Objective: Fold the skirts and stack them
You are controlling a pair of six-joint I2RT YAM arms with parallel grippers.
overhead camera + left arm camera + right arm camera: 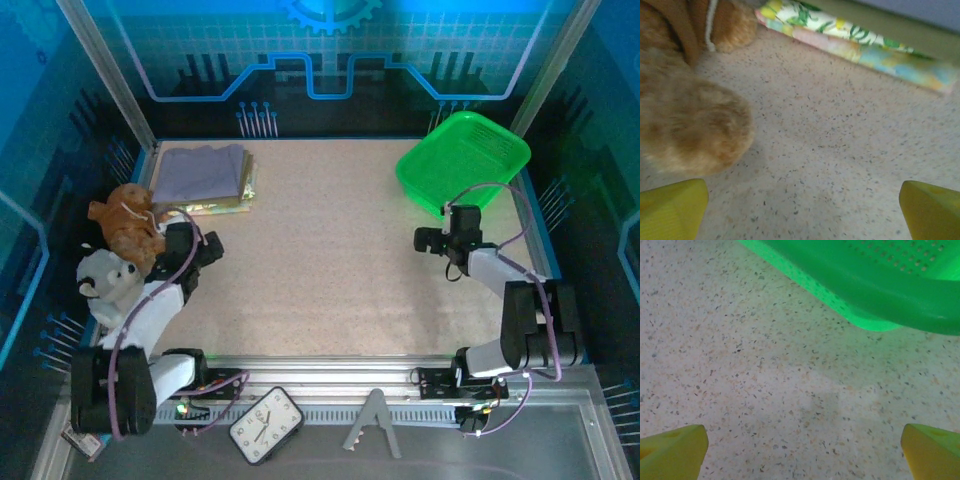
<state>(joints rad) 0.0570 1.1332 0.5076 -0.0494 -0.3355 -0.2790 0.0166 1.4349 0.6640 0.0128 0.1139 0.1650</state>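
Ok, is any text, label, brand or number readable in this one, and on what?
Nothing legible to quote.
Clock at the near edge: dial markings too small to read.
Backdrop: gear and circuit graphics, no words.
Green basket: no label visible.
Stack of skirts: floral print only, no lettering.

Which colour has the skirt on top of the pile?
Lavender-grey skirt, best seen from the top camera.

1. Top external: high behind, looking down over the whole speckled beige tabletop (330, 260).
2. Left wrist: low, close, facing the fluffy brown plush toy (690, 125) and folded floral-print cloth skirt (855, 45); shares both with the overhead.
3. Right wrist: low, close, facing the bright green perforated plastic basket (880, 285); shared likewise.
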